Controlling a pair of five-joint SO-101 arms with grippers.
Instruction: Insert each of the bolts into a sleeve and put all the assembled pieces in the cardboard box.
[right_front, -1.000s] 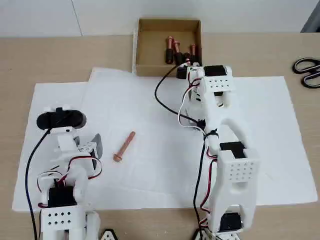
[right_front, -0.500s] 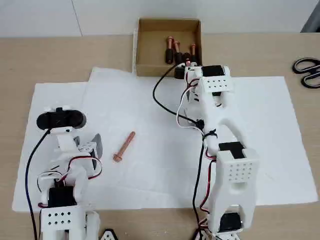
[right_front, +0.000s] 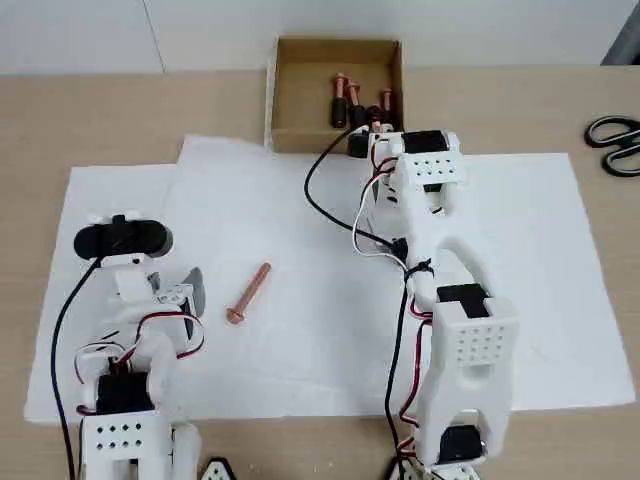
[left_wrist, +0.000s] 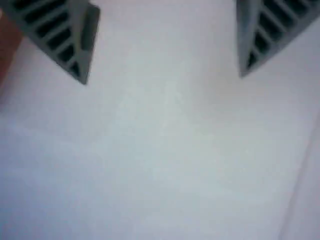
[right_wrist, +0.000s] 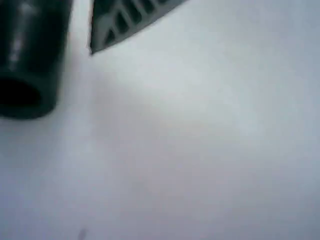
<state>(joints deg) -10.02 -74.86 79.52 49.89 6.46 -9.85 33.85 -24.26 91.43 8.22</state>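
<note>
High view, table inventory.

1. Box (right_front: 286, 88): cardboard, open top, at the far middle of the table (right_front: 110, 110). It holds several assembled pieces (right_front: 346, 100), copper bolts in black sleeves, grouped in its right half.
2. Bolt (right_front: 249, 292): one loose copper bolt lies flat on the paper (right_front: 290, 210). Its head points near-left and its tip far-right. It sits between the two arms, closer to the left one, with no sleeve on it.
3. Left gripper (left_wrist: 162, 75): near left, just left of the bolt's head and apart from it. The left wrist view shows the jaws spread wide, with nothing between them and bare paper below.
4. Right gripper (right_front: 378, 138): at the end of the outstretched right arm, at the box's near wall by its right corner. The arm's own body covers it from above. I cannot tell how far it is open.
5. Sleeve (right_wrist: 25, 60): black, with its open end showing, seen in the right wrist view over the paper and close beside the right gripper. I cannot tell whether it is gripped.
6. Paper: white sheets cover the middle of the table under both arms.
7. Scissors (right_front: 612, 143): on bare table at the far right edge, well apart from everything else.
</note>
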